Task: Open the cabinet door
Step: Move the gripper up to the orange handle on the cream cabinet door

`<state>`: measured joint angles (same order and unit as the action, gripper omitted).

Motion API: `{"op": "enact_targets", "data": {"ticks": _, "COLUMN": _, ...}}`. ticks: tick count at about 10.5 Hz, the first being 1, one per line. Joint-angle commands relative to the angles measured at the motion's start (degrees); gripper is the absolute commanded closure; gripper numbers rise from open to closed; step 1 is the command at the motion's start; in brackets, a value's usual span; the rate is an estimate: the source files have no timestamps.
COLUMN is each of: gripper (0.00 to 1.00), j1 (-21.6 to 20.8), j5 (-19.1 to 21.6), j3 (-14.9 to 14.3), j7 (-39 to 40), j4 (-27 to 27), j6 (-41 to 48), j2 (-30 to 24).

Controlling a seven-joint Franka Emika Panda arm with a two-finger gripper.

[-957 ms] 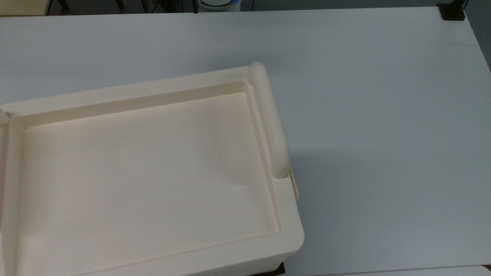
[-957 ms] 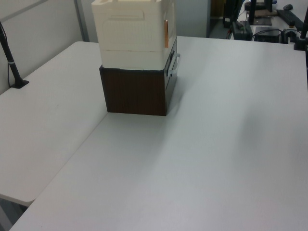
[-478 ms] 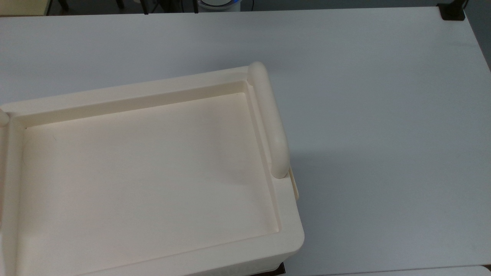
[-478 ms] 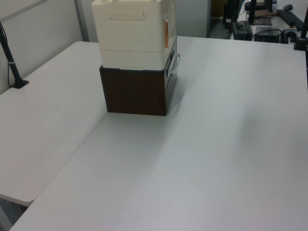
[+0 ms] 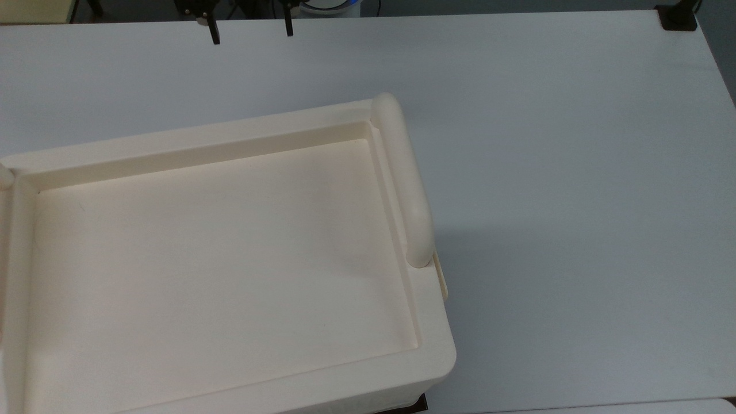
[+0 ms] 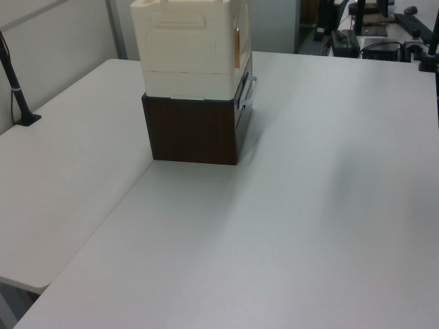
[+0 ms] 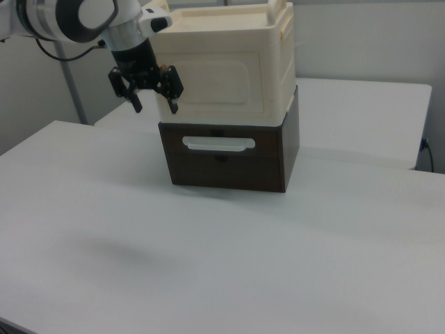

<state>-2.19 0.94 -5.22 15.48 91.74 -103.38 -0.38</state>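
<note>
The cream cabinet (image 7: 222,69) stands on a dark brown drawer box (image 7: 229,163). Its door (image 7: 217,85), a flat cream panel, faces the right view and lies flush with the cabinet, shut. In the left view the door's edge strip (image 6: 237,46) shows reddish on the cabinet's right side. From above, the recessed tray-like top (image 5: 218,253) and the thick rounded bar (image 5: 409,184) are seen, with a cream lip poking out beside the bar's end. My gripper (image 7: 154,103) hangs open in the air at the door's left edge in the right view, touching nothing. Its fingertips (image 5: 214,35) reach into the top view's upper edge.
The drawer box has a white handle (image 7: 218,144). The white table (image 6: 288,226) stretches wide around the cabinet. A black post (image 6: 15,82) is clamped at the left view's left edge, and a black clamp (image 5: 678,18) sits at the top view's far right corner.
The gripper's two fingers have come into the top view at its upper edge. The cabinet and its door have not moved.
</note>
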Motion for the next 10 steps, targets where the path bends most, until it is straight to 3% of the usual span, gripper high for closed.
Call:
{"op": "enact_targets", "data": {"ticks": 1, "gripper": 0.35, "j1": -0.89, "j5": 5.18, "j3": -0.49, "j7": 0.43, "j4": -0.60, "j6": -8.13, "j2": 1.78}}
{"op": "enact_targets", "data": {"ticks": 3, "gripper": 0.44, "j1": -2.54, "j5": 12.81, "j3": -0.40, "j7": 0.43, "j4": -3.91, "j6": -11.83, "j2": 4.14}}
{"op": "enact_targets", "data": {"ticks": 4, "gripper": 0.49, "j1": -2.82, "j5": 14.60, "j3": -0.49, "j7": 0.43, "j4": -4.72, "j6": -13.67, "j2": 5.20}}
{"op": "enact_targets", "data": {"ticks": 7, "gripper": 0.57, "j1": -4.66, "j5": 14.79, "j3": -0.49, "j7": 0.43, "j4": -5.00, "j6": -23.95, "j2": 7.67}}
{"op": "enact_targets", "data": {"ticks": 10, "gripper": 0.58, "j1": -6.06, "j5": 14.09, "j3": -0.31, "j7": -1.93, "j4": -5.08, "j6": -30.89, "j2": 10.21}}
